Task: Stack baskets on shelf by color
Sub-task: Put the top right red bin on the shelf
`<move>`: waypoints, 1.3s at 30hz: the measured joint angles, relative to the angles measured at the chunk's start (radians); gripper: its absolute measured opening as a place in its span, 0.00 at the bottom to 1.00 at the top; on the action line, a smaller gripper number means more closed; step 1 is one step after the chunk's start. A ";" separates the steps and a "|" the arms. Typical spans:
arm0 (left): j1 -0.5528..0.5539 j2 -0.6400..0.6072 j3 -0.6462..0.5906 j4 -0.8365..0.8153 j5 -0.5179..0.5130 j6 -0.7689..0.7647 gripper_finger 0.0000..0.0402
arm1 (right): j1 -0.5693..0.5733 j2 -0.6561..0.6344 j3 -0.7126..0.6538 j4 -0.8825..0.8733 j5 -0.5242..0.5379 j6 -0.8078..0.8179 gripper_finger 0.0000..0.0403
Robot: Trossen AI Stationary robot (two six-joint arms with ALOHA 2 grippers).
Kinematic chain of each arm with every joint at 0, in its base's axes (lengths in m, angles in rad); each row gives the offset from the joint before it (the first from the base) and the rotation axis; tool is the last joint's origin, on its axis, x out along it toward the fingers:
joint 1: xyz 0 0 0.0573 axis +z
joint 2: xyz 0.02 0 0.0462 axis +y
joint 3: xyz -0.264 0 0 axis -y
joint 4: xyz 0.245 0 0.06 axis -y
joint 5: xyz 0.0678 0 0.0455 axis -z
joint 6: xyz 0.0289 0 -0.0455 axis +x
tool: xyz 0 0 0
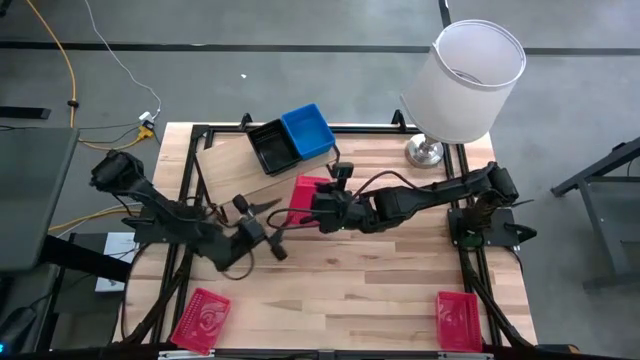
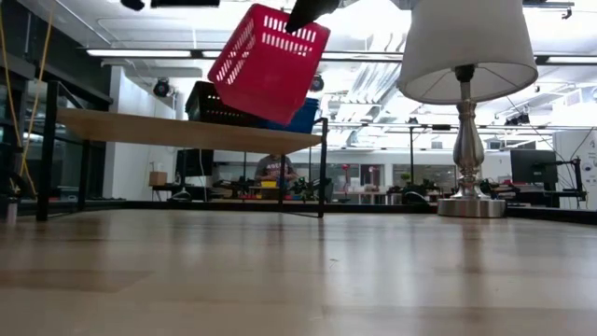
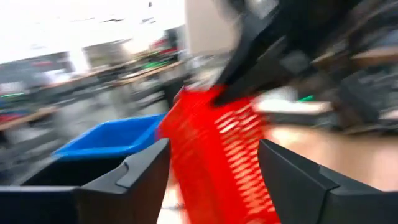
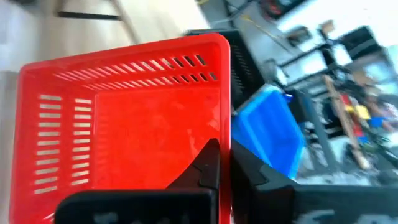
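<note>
My right gripper (image 1: 318,205) reaches in from the table's right and is shut on a red basket (image 1: 305,198), which hangs tilted in the air just in front of the shelf (image 2: 168,129) in the low view. On the shelf's plank, a black basket (image 1: 268,148) and a blue basket (image 1: 307,130) stand side by side on their bottoms. My left gripper (image 3: 214,180) is open at the table's left-middle (image 1: 258,222); it points at the red basket (image 3: 217,149) and stays short of it. My right gripper pinches one side wall of the red basket at its rim (image 4: 225,134), with one finger (image 4: 205,168) inside the basket and the other (image 4: 261,180) outside. In the low view it comes from above at the upper rim (image 2: 297,33). The basket is lifted clear and hangs tilted below.
Two more red baskets lie on the table near its near edge, one at the left (image 1: 200,320) and one at the right (image 1: 457,320). A lamp with a white shade (image 1: 465,75) stands at the far right corner. Bare tabletop (image 1: 350,280) lies between.
</note>
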 joint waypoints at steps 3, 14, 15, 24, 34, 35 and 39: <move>0.021 0.048 0.039 0.001 -0.099 0.038 0.62 | 0.000 0.000 0.000 0.005 0.048 0.001 0.00; 0.033 0.078 0.057 0.001 -0.219 -0.002 0.63 | 0.029 0.000 0.000 0.072 0.048 -0.010 0.00; 0.033 0.078 0.057 0.001 -0.228 -0.005 0.63 | 0.036 0.000 0.000 0.082 0.048 -0.020 0.00; 0.033 0.078 0.057 0.001 -0.230 0.002 0.60 | 0.081 0.000 0.000 0.144 0.049 -0.053 0.00; 0.033 0.078 0.057 0.000 -0.240 0.092 0.04 | 0.084 0.000 0.000 0.170 0.047 -0.043 0.00; 0.033 0.078 0.057 0.000 -0.242 0.093 0.03 | 0.084 0.000 0.000 0.170 0.047 -0.040 0.00; 0.033 0.078 0.057 0.001 -0.246 0.092 0.02 | 0.084 0.000 0.000 0.175 0.037 0.007 0.02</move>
